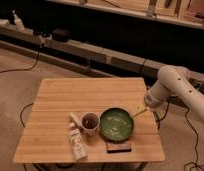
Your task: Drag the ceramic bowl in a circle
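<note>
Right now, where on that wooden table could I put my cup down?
Bare: the light wooden table behind the small white mug and wide green ceramic bowl, and its left side. Crowded: front centre, plus the right edge, where the gripper sits by the bowl's rim.

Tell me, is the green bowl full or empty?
Empty: the ceramic bowl shows only its bare green inside. The gripper sits near its right rim.

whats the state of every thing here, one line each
bowl: upright on the table, looks empty
mug: upright, just left of the bowl
bottle: lying on its side, left of the mug
dark pad: flat, at the bowl's front edge
gripper: well above the table, by the bowl's right rim
</note>
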